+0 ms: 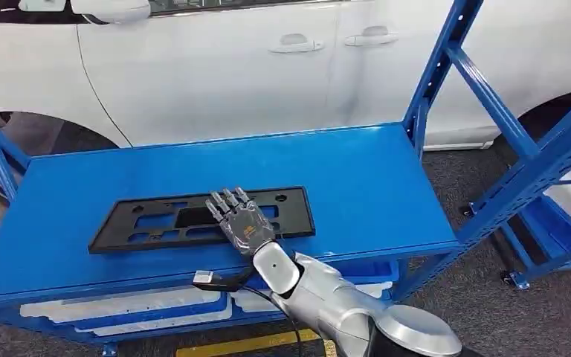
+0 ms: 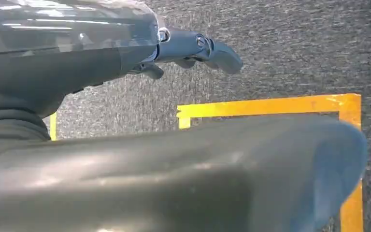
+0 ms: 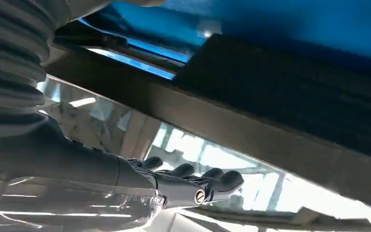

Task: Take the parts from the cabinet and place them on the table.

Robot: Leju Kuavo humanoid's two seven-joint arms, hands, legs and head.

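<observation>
Black plastic plate frame (image 1: 201, 218) is held just above the blue shelf top (image 1: 372, 186), near its front edge, as the robot's right hand (image 1: 239, 221) grips it near the middle, fingers extended and apart, thumb beneath. The left hand (image 2: 193, 48) hangs over grey carpet, fingers open, apparently empty. A clean lift likely means holding on to the frame's near long edge, keeping it level.

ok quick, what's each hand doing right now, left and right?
Left hand: hangs over the floor, holds nothing; open.
Right hand: fingers apart, over the black plate, gripping it.
</observation>
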